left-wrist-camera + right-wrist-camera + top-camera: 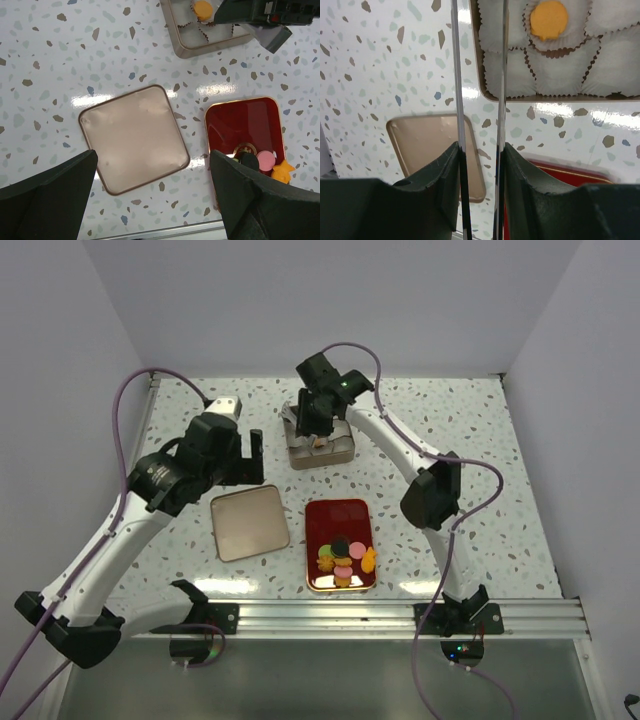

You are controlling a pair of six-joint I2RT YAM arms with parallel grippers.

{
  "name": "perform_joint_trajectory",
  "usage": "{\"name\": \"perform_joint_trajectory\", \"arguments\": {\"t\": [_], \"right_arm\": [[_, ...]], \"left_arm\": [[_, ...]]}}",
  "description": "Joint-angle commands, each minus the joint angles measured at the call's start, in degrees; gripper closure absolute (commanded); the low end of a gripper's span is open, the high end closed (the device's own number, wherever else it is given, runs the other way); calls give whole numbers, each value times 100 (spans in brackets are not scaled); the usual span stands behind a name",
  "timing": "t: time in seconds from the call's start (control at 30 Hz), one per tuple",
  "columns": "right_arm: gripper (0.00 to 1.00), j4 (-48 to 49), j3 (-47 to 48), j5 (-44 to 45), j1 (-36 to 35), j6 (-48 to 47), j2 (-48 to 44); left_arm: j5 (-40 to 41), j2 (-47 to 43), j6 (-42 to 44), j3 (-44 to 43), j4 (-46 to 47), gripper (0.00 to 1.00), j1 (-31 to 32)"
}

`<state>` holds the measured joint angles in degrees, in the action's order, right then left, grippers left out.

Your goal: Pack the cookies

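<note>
At the near end of the tray point(240, 120), close to the middle of the worktop's point(50, 60) near edge, we find most of the cookies point(343, 558). They are small flat discs in black, pink, green and brown, lying face up, some overlapping. Being round, they show no long axis. The group spreads across the tray's width, while the tray's own long side runs near to far. One irregular cookie point(282, 171), orange and lobed, lies at the right of the group, by the tray's right rim.

A single orange cookie point(549, 20) sits apart from the rest, flat in a pleated white paper cup point(555, 70) inside the box point(320, 458). The box is a square metal tin with rounded corners, towards the middle of the far edge.

We note the right claw point(481, 150) is above the box's near left corner and partly closed on the tongs point(457, 75). Each finger presses one thin, shiny blade. The blades run side by side away from the claw towards the far edge, with a gap between them. Their tips are cut off by the wrist view.

The left claw point(152, 165) is fully spread and holds nothing. It hangs above the lid point(134, 137).

The lid is a tan, matte square with rounded corners. It lies flat just left of the tray and apart from it. The tray is glossy red with a gold rim, and the worktop is white with speckles.
</note>
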<state>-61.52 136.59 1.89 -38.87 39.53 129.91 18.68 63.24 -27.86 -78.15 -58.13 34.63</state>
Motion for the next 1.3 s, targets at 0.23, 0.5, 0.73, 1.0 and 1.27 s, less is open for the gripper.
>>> {"name": "perform_joint_trajectory", "arguments": {"t": [0.23, 0.5, 0.73, 1.0, 1.27], "right_arm": [[66, 500, 131, -92, 169, 37, 87], [57, 553, 52, -171, 231, -50, 158], [46, 597, -54, -171, 231, -94, 96], [46, 474, 16, -171, 231, -156, -220], [46, 360, -299, -171, 205, -270, -905]], "left_arm": [[171, 214, 166, -262, 47, 0, 17], [206, 294, 202, -297, 65, 0, 17], [215, 320, 193, -289, 65, 0, 17], [285, 311, 175, -341, 47, 0, 9], [435, 347, 131, -508, -40, 0, 17]]}}
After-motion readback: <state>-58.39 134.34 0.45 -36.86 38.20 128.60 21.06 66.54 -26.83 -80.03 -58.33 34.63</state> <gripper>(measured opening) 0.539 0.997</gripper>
